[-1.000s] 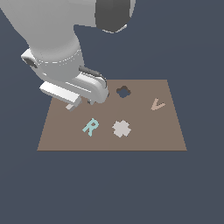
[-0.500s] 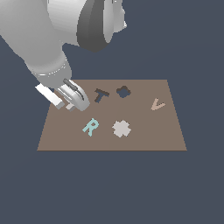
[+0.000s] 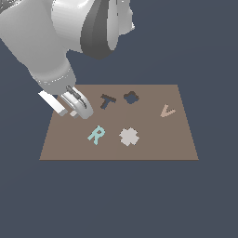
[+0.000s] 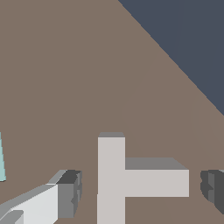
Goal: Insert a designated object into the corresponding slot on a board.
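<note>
The light grey T block (image 4: 127, 181) lies flat on the brown board (image 3: 153, 144) near its far left part. My gripper (image 4: 140, 190) is open, with one dark fingertip (image 4: 68, 194) on each side of the block's stem and visible gaps to it. In the exterior view the gripper (image 3: 75, 109) is low over the board and hides most of the block. The dark T-shaped slot (image 3: 108, 101) lies just to the exterior view's right of the gripper, uncovered.
A dark scalloped cross recess (image 3: 131, 97) sits beside the T slot. A turquoise R (image 3: 96, 135), a pale scalloped cross piece (image 3: 129, 136) and a tan V (image 3: 167, 111) lie on the board. The R's edge shows in the wrist view (image 4: 1, 157).
The arm has swung toward the exterior view's left and come down, uncovering the T slot. The gripper now sits low over the board's far left part.
</note>
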Robot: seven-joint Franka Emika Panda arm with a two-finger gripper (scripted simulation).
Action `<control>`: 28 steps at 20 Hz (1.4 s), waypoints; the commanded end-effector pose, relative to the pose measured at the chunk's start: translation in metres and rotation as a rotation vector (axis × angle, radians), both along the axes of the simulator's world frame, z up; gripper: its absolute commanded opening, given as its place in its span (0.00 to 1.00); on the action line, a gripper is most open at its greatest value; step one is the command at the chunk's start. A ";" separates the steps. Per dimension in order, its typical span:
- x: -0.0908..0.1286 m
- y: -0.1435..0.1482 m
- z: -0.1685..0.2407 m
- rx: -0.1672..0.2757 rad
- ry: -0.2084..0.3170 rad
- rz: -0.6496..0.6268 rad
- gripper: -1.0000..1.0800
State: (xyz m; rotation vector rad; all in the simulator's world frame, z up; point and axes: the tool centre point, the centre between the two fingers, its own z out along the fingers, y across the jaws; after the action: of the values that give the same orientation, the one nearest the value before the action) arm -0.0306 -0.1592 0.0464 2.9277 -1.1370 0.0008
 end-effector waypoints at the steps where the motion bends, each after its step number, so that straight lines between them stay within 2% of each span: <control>1: -0.001 0.000 -0.008 0.001 0.001 -0.003 0.96; 6: -0.001 0.000 -0.016 0.001 0.000 -0.006 0.96; 7: -0.001 0.000 -0.016 0.001 0.000 -0.006 0.00; 20: 0.000 0.001 -0.016 0.002 -0.001 -0.002 0.00; 28: 0.003 0.006 -0.015 0.001 -0.001 0.084 0.00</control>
State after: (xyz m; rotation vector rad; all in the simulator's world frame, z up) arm -0.0285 -0.1551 0.0310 2.9626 -1.0475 0.0009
